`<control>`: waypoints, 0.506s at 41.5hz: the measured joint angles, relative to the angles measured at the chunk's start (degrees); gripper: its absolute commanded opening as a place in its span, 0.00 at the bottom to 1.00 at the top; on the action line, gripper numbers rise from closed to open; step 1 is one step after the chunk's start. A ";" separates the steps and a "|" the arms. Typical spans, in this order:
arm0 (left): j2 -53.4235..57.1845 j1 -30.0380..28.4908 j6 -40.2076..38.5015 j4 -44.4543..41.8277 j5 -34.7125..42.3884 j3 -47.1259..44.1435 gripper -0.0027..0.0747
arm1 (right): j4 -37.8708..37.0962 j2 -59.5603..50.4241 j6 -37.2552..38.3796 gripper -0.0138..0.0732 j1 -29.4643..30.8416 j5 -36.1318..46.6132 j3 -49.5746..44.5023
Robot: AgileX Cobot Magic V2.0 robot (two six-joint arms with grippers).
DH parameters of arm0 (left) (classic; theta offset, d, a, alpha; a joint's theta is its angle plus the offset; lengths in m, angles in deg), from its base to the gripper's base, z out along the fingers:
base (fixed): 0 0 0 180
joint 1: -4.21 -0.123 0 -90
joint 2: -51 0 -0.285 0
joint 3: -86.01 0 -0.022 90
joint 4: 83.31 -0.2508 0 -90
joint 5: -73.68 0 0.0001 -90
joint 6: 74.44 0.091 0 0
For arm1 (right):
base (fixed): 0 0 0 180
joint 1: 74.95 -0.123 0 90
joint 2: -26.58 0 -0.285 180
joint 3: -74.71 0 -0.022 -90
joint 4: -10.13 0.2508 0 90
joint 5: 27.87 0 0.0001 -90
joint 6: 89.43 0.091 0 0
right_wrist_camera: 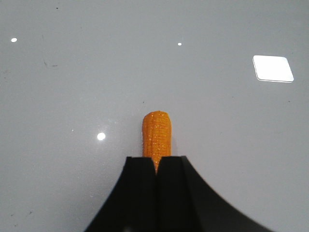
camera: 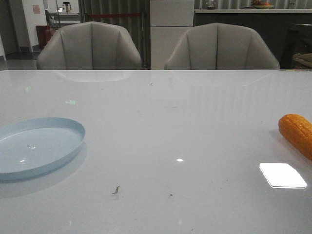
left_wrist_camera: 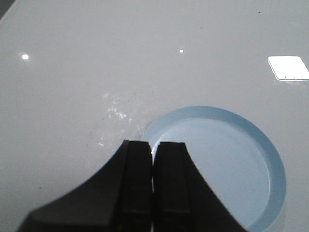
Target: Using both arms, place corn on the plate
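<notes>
The orange-yellow corn (camera: pixel 297 134) lies on the white table at the far right, partly cut off by the edge of the front view. The pale blue plate (camera: pixel 41 146) sits empty at the far left. Neither gripper shows in the front view. In the right wrist view my right gripper (right_wrist_camera: pixel 156 162) is shut and empty, hovering over the near end of the corn (right_wrist_camera: pixel 156 130), which sticks out past the fingertips. In the left wrist view my left gripper (left_wrist_camera: pixel 153 145) is shut and empty, over the rim of the plate (left_wrist_camera: pixel 231 164).
Two grey chairs (camera: pixel 90 46) (camera: pixel 222 46) stand behind the table's far edge. A bright square light reflection (camera: pixel 282 175) lies on the table near the corn. Small dark specks (camera: pixel 116 190) mark the front middle of the table.
</notes>
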 measured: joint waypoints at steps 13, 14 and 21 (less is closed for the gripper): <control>-5.22 0.00 0.00 6.37 1.56 0.00 0.64 | 0.00 2.84 0.00 0.68 0.00 0.02 0.00; -5.52 0.00 0.00 6.61 1.54 0.00 0.64 | 0.00 2.94 0.00 0.68 0.00 0.02 0.00; -8.53 -0.10 0.00 7.69 0.21 1.52 0.64 | 0.00 2.94 0.00 0.68 0.00 0.02 0.00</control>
